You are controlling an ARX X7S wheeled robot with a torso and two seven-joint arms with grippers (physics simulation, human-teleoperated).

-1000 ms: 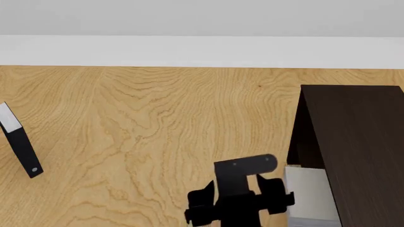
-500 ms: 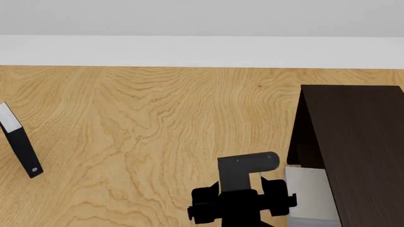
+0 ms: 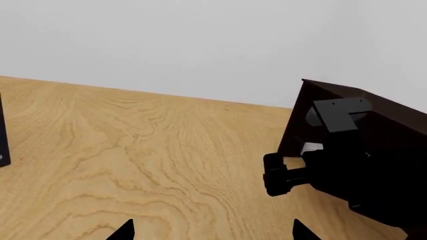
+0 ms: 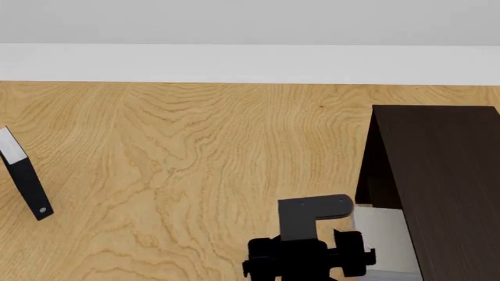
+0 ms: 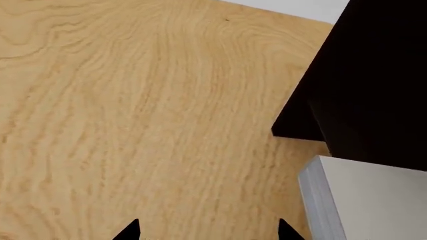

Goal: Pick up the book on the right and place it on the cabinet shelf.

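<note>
Black right gripper [image 4: 311, 260], bottom centre of head view, hangs over the wood worktop [image 4: 195, 164] just left of the book [image 4: 380, 237]; fingers [image 5: 127, 231] wide apart, holding nothing, presumably lined up for a grasp. Grey book lies lower right, tucked against the cabinet [image 4: 445, 175] base, handy for the shelf. Left gripper [image 3: 210, 232]: fingers spread, empty, bottom of its wrist view. Black book [image 4: 23, 175] stands far left, well apart. Count: grey books 1, black books 1, cabinets 1, grippers 2.
</note>
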